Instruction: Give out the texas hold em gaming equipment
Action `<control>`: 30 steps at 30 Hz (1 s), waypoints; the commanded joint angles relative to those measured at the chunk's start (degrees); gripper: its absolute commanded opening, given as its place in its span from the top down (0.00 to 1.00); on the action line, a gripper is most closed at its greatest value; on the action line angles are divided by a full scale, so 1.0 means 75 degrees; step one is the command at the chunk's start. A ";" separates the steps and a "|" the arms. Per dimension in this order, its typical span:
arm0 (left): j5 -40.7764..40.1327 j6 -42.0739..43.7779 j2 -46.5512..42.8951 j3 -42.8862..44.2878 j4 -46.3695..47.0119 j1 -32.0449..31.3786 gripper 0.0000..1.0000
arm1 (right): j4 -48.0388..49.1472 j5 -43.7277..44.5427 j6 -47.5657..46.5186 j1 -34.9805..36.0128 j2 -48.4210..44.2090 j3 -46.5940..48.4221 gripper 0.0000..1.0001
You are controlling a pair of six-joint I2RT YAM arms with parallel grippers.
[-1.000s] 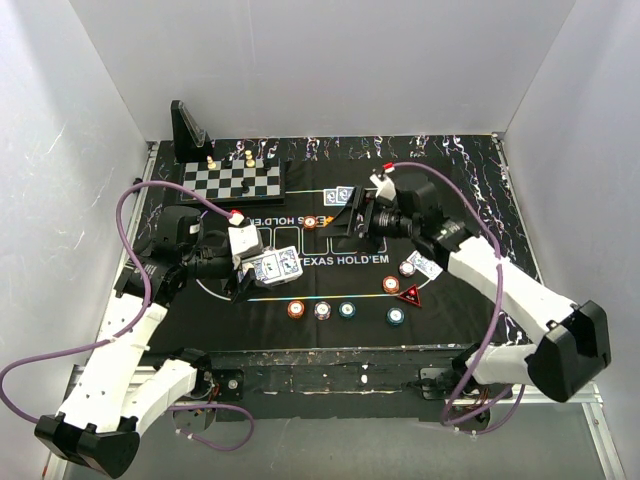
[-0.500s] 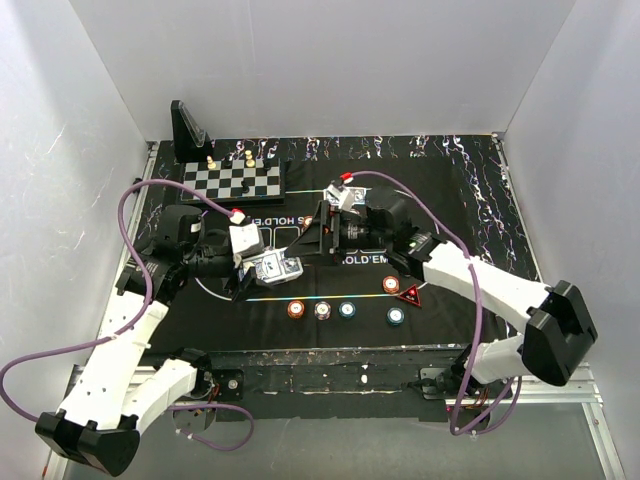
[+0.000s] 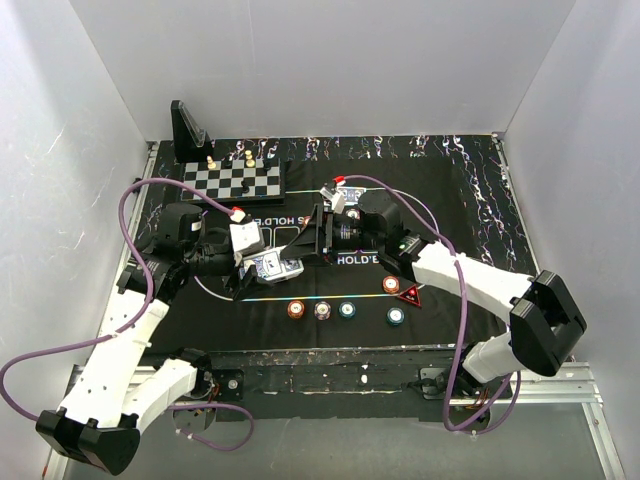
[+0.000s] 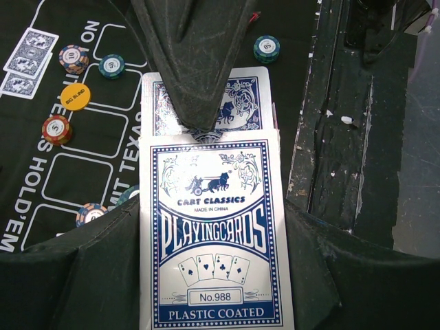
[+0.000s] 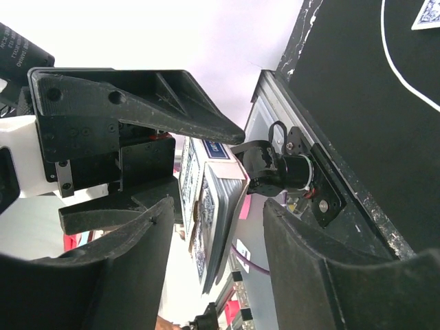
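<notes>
Deck clamped in left hand, right hand spread around it

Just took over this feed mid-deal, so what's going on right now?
The left tool is clamped on the pack of playing cards, holding it above the Texas Hold'em mat. The right tool is at the pack's free end, fingers open on either side, not gripping yet. Poker chips sit in a row near the mat's front edge, and two cards lie face down on it.
</notes>
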 commanded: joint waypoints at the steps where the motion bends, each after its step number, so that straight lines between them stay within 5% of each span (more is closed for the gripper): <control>1: 0.0169 0.0004 -0.0074 0.0210 0.0190 -0.0011 0.75 | 0.0892 -0.0251 0.0419 0.0024 -0.0025 -0.0283 0.40; 7: 0.0192 0.0004 -0.0050 0.0234 0.0202 -0.0011 0.75 | 0.1033 -0.0357 0.0478 0.0024 -0.0131 -0.0400 0.44; 17: 0.0262 -0.0043 -0.0027 0.0351 0.0272 -0.0011 0.75 | 0.0857 -0.0181 0.0512 -0.0105 -0.0564 -0.0798 0.67; 30: 0.0415 -0.0266 -0.0062 0.0339 0.0425 0.0001 0.76 | 0.0553 -0.0134 0.0454 -0.0597 -0.1174 -0.1197 0.64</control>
